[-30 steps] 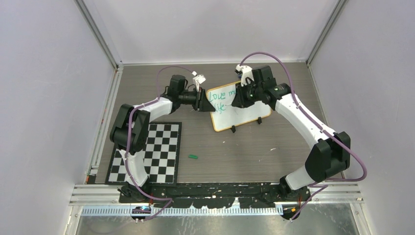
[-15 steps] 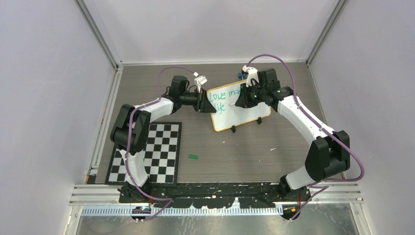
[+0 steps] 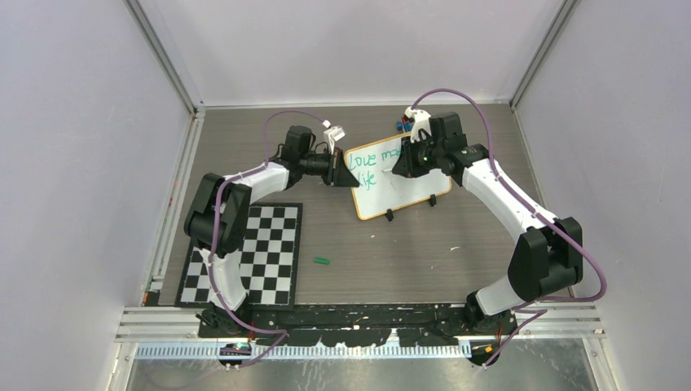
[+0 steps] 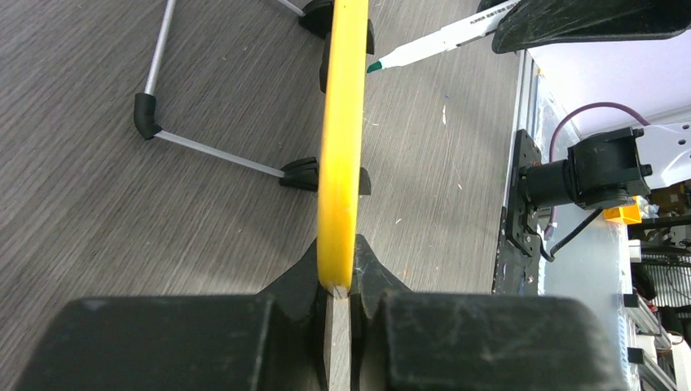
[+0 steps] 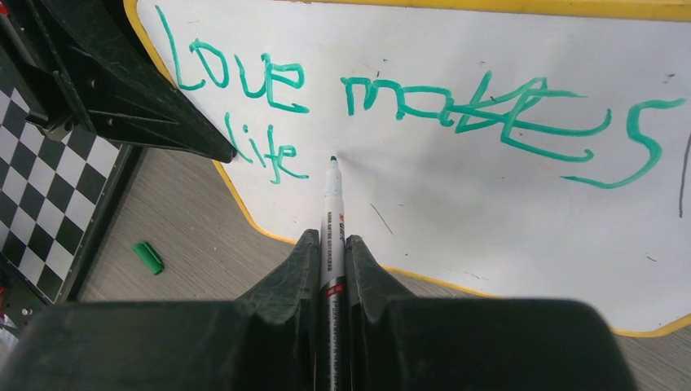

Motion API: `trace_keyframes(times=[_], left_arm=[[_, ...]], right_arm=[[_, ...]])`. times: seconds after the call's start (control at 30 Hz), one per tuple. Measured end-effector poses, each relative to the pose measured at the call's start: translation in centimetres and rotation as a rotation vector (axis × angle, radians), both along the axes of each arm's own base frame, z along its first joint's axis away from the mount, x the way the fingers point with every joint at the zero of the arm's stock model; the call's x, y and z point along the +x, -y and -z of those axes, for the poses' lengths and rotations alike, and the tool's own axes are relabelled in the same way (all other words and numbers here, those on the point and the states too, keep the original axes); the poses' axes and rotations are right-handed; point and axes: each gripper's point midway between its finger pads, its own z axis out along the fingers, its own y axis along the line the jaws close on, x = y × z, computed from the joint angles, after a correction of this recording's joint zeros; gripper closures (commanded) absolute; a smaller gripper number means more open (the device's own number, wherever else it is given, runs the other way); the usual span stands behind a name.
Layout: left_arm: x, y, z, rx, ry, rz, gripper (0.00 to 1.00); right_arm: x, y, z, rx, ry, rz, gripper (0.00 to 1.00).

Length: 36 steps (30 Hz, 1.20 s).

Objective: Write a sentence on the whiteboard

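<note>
My right end effector (image 5: pixel 330 244) pinches the green marker (image 5: pixel 333 204), its tip just ahead of it, at or barely off the whiteboard (image 5: pixel 489 212) beside "life" in the sentence (image 5: pixel 505 114); I judge the next word wants light, even pressure starting here. My left end effector (image 4: pixel 336 287) clamps the board's yellow edge, bracing it upright on the table (image 4: pixel 122 204), both arms stretched forward and angled inward.

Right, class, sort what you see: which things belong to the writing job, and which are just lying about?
In the job: whiteboard, sentence in green, green marker, left end effector clamping the board's frame, right end effector gripping the marker.
Lying about: checkerboard mat, green cap.
</note>
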Motion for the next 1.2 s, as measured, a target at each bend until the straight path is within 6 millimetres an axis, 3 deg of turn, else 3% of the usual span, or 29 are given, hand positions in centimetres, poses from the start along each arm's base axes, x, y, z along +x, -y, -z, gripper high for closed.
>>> trace_keyframes(times=[0.4,1.2], left_arm=[[0.2,0.1,0.0,0.007,-0.012,0.000,1.00],[0.3,0.1,0.1,0.009,-0.010,0.002,1.00]], right_arm=[[-1.2,0.2,0.7,-0.009,-0.029,-0.019,1.00],[-0.1,0.1,1.2,-0.029,-0.027,0.020,1.00]])
